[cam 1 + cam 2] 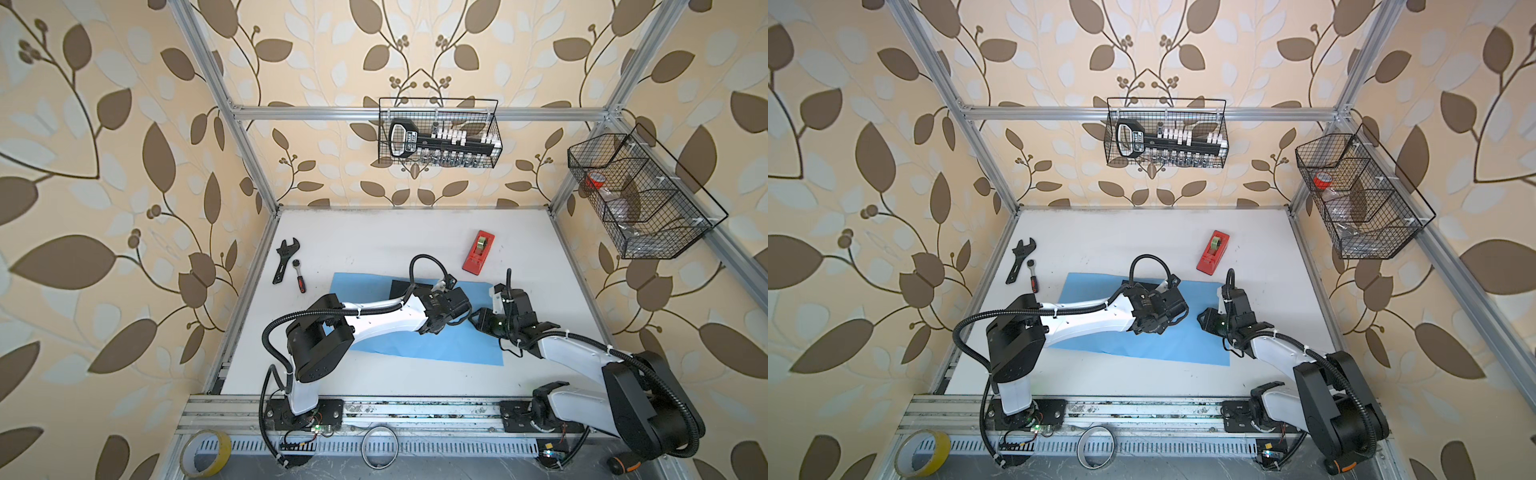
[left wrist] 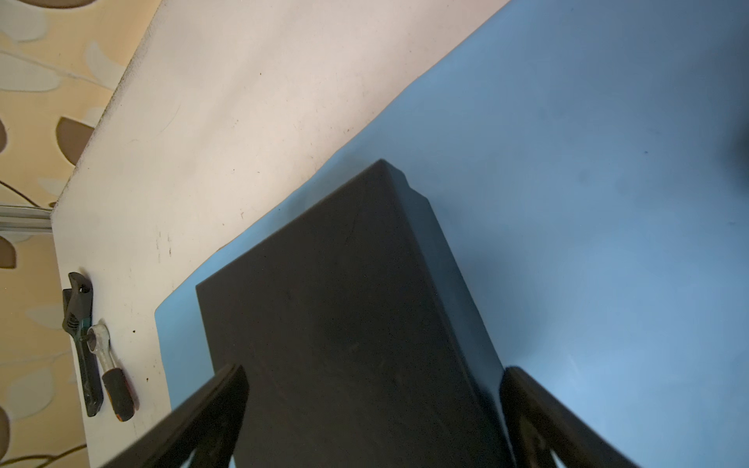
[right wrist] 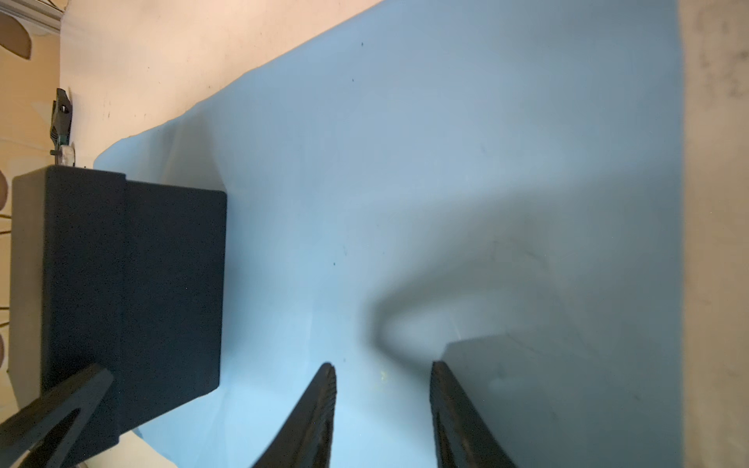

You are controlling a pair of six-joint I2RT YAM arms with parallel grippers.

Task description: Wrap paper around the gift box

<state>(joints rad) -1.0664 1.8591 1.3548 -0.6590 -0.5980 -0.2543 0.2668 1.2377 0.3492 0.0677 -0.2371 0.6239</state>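
Observation:
The dark gift box (image 1: 401,289) lies flat on the light-blue paper (image 1: 415,349), close to the sheet's far edge. My left gripper (image 1: 440,301) stands over the box's near end and hides most of it in both top views. In the left wrist view the left gripper (image 2: 371,368) is wide open and straddles the box (image 2: 344,304), one finger at each side edge. My right gripper (image 1: 478,318) hovers low over the paper's right part. In the right wrist view its (image 3: 383,364) fingers are apart with only bare paper (image 3: 405,162) between them, and the box (image 3: 133,283) sits off to one side.
A red tape dispenser (image 1: 478,252) stands behind the paper on the right. A black wrench (image 1: 284,259) and a ratchet (image 1: 300,276) lie at the table's far left. Wire baskets (image 1: 440,133) hang on the frame. A yellow tape roll (image 1: 208,453) rests by the front rail.

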